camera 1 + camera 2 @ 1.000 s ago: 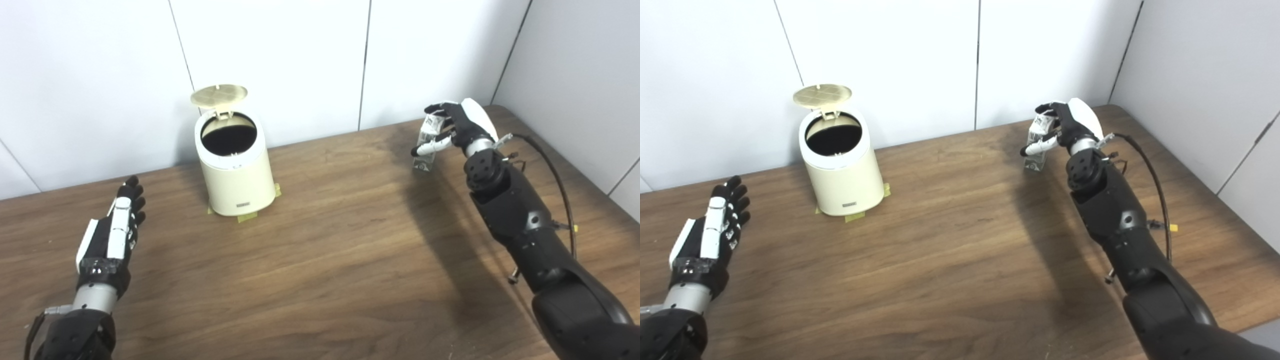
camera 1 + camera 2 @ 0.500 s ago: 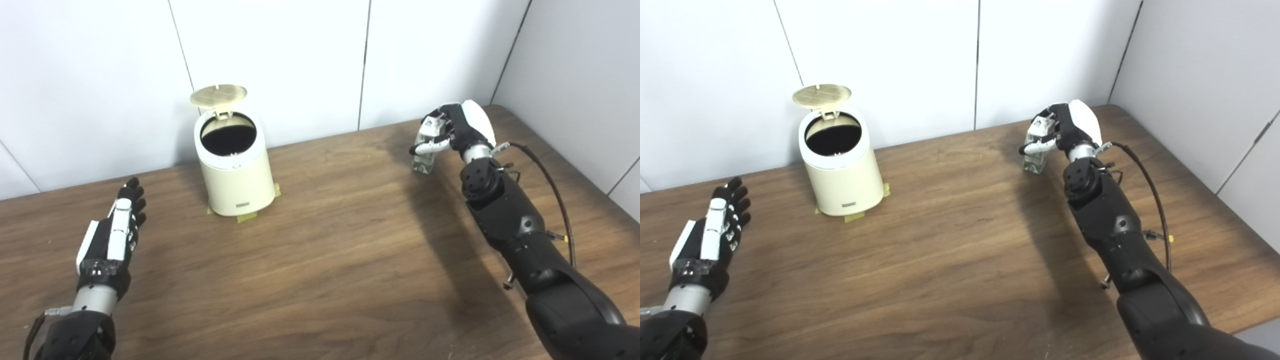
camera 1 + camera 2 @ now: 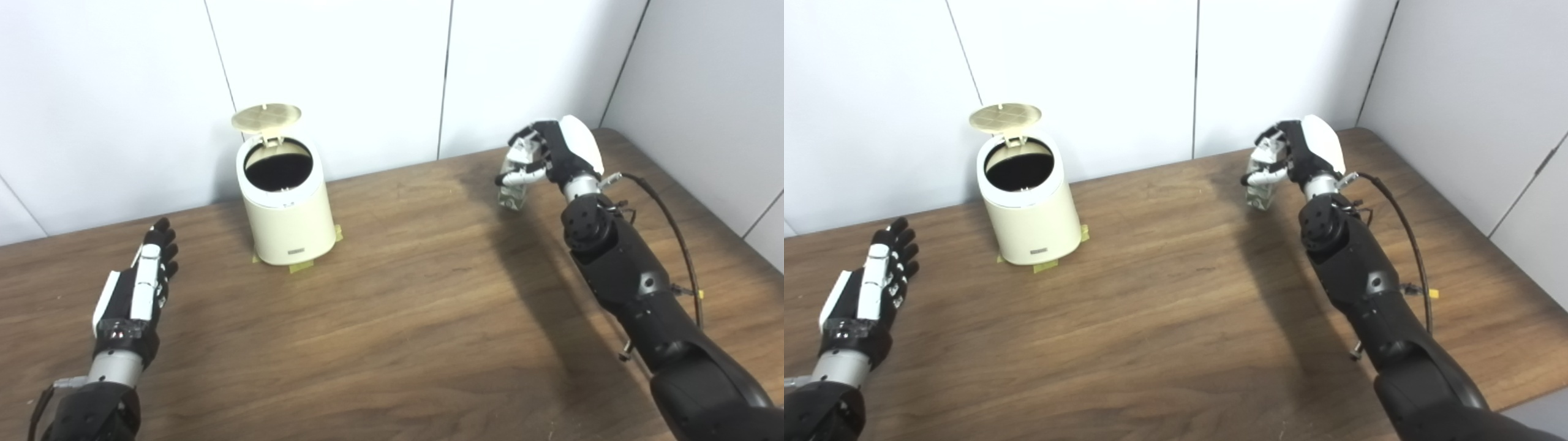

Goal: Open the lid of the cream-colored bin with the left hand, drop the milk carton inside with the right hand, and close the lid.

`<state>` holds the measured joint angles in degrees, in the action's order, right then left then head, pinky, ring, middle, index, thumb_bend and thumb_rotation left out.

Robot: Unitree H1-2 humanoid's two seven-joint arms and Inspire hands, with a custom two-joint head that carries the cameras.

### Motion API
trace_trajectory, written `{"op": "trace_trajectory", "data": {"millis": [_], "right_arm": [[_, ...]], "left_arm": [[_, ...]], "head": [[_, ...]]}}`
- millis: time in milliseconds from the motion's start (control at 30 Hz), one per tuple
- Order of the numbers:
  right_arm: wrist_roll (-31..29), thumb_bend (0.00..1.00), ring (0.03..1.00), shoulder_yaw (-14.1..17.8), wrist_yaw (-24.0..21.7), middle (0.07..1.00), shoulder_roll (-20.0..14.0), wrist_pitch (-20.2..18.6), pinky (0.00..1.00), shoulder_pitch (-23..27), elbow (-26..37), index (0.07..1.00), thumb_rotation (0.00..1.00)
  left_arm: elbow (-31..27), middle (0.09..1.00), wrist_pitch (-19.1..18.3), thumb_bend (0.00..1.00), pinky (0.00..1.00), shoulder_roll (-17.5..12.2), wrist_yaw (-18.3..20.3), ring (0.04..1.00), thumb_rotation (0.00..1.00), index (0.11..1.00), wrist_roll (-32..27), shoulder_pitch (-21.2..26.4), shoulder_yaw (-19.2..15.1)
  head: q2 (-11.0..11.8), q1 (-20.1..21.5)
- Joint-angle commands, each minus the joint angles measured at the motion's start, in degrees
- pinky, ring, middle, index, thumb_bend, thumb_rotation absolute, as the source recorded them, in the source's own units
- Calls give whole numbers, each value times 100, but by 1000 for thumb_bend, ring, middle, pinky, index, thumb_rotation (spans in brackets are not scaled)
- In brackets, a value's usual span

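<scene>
Left hand [image 3: 136, 288] raised above the table [image 3: 392, 318], fingers apart, holding nothing, well apart from the bin. Cream-colored bin [image 3: 286, 217] near the back wall, taped down at its base. Lid [image 3: 266, 116] stands up on the rear hinge, mouth open and dark inside; can't see the contents. So step one reads as done. Right hand [image 3: 551, 156] is wrapped around the milk carton [image 3: 513, 184], carton off the table and tilted, well right of the bin. Step in hand looks like the carry. Next move calls for a long leftward sweep to get the carton over the mouth, high enough to clear the rim, then release. Raised lid sits behind the opening, so approach from the front.
</scene>
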<state>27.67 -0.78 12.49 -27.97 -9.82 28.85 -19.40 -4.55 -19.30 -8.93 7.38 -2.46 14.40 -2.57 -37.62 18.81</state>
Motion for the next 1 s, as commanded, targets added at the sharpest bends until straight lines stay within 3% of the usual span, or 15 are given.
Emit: {"op": "trace_trajectory", "data": {"millis": [0, 167, 333, 567, 733, 967], "right_arm": [[81, 517, 385, 59, 107, 491, -101, 205, 380, 326, 562, 511, 0], [113, 515, 391, -55, -73, 513, 82, 269, 370, 281, 1280, 508, 0], [212, 518, 412, -171, -327, 517, 309, 94, 399, 359, 1785, 485, 0], [485, 518, 397, -518, -749, 512, 765, -21, 380, 658, 2532, 491, 0], [576, 516, 387, -787, -865, 507, 1213, 114, 369, 939, 2675, 509, 0], [821, 516, 386, -1128, -925, 504, 1564, 382, 363, 1268, 2554, 515, 0]], "left_arm": [[-184, 1000, 174, 543, 1000, -31, 3, 1000, 1000, 1000, -51, 164, -12], [-236, 1000, 160, 553, 992, -21, -51, 1000, 1000, 1000, 86, 99, 63], [-208, 1000, 219, 552, 985, 10, -57, 995, 1000, 1000, 108, 58, 102], [-107, 1000, 306, 582, 976, 92, -104, 998, 1000, 1000, 167, 44, 157], [-124, 1000, 372, 608, 959, 123, -127, 997, 999, 1000, 270, 9, 250], [-252, 1000, 354, 608, 995, 205, -171, 1000, 1000, 1000, 372, -84, 344]], "head": [[18, -88], [66, -294], [102, -497], [175, -856], [176, -1029], [186, -1288]]}}
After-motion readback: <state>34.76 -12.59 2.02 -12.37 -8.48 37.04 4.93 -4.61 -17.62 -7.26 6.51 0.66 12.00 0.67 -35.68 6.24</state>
